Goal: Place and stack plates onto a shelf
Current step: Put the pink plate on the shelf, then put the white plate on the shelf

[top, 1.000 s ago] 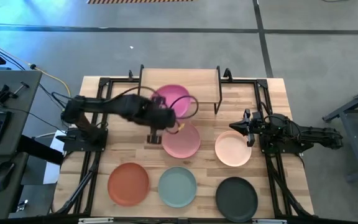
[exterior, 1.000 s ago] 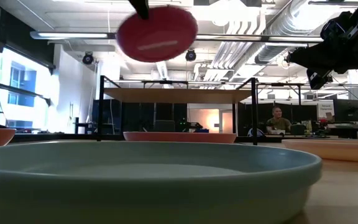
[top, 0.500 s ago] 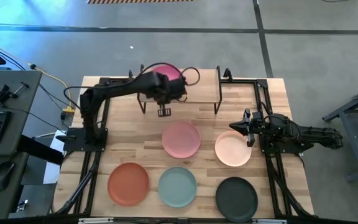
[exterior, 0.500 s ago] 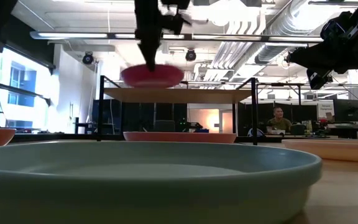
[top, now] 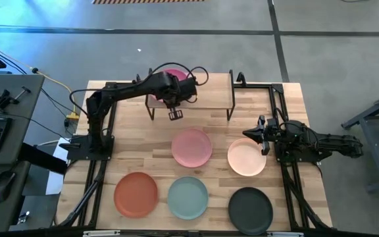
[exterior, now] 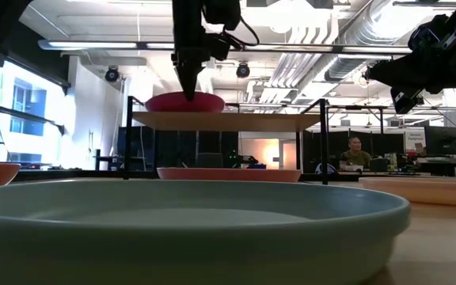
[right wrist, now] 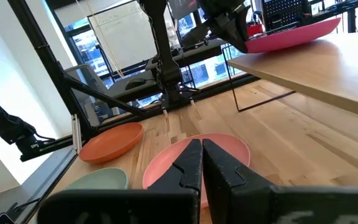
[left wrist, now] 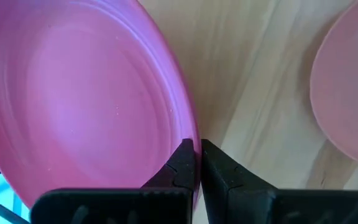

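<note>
The magenta plate (top: 168, 74) lies level on the left part of the shelf (top: 209, 89), its base on the wooden top (exterior: 252, 121). My left gripper (top: 176, 92) stands over the plate's near rim, shut on it. On the table lie the light pink plate (top: 191, 146), the cream plate (top: 246, 158), the orange plate (top: 135, 193), the pale teal plate (top: 187, 197) and the black plate (top: 250, 207). My right gripper (top: 245, 133) hovers shut above the table near the cream plate, touching nothing. My left gripper (left wrist: 197, 152) pinches the magenta plate's rim (left wrist: 188, 134) on its near side, one finger inside the plate and one outside. The fingers (exterior: 188, 85) come from above, pointing down. The plate (exterior: 185, 101) sits level with its base on the shelf top.
The shelf's right half (top: 212, 82) shows bare wood. Black metal frames (top: 97, 171) run along the table's left and right sides. The teal plate (exterior: 188, 222) fills the low view's foreground. A person (exterior: 355, 150) sits in the room beyond the table.
My left gripper carried the magenta plate from above the light pink plate toward the table's far edge and over the shelf. The plate went from tilted to level, then came down onto the shelf top. The gripper stayed shut on the rim.
</note>
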Motion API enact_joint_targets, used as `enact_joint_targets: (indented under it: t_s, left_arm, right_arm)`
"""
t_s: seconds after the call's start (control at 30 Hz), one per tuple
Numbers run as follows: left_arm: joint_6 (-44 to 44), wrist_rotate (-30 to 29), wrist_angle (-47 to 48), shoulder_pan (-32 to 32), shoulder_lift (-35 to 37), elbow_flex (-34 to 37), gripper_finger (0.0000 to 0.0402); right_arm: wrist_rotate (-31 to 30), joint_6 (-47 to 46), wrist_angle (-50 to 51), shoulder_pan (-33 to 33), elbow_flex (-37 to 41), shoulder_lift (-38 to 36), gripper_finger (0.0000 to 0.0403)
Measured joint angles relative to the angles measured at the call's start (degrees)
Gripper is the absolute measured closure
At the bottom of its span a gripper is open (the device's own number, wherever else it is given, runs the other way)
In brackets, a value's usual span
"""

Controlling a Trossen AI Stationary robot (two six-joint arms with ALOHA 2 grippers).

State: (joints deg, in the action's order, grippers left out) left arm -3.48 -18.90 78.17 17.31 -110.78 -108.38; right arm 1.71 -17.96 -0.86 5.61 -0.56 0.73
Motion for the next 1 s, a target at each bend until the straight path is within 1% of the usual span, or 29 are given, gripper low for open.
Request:
enact_joint_targets:
  t_s: [0.13,0.33,0.43,0.7,0.77,0.87,0.93,1.0]
  left_arm:
    - [-1.09,0.20,-0.02,-0.16,0.02,0.00,0.0396]
    - [-1.71,-0.21,-0.02,-0.07,0.02,0.00,0.0372]
    - [-1.63,-0.91,0.00,-0.08,0.02,0.00,0.0357]
    - [-1.23,0.33,0.69,-0.71,0.15,-0.10,0.0307]
    - [-1.23,1.25,1.51,-1.10,0.23,-1.45,0.0297]
    - [0.23,3.58,3.65,-1.43,0.77,-6.52,0.0288]
    - [2.80,6.58,3.26,-1.54,2.25,-9.80,0.0284]
    - [6.98,11.58,-0.55,-1.54,5.09,-10.81,0.0282]
  right_arm:
    - [0.00,0.00,0.00,0.00,0.02,0.00,0.0402]
    - [0.00,0.00,0.00,0.00,0.02,0.01,0.0402]
    - [-0.02,0.00,0.02,0.00,0.01,0.00,0.0402]
    - [0.00,0.00,0.02,0.00,0.01,0.01,0.0402]
    - [0.00,0.00,0.02,0.01,0.02,0.00,0.0402]
    - [0.00,-0.02,0.00,0.02,0.02,0.02,0.0402]
    - [-0.02,-0.01,0.00,0.00,0.02,0.01,0.0402]
    - [-0.02,-0.01,0.01,0.01,0.01,0.00,0.0402]
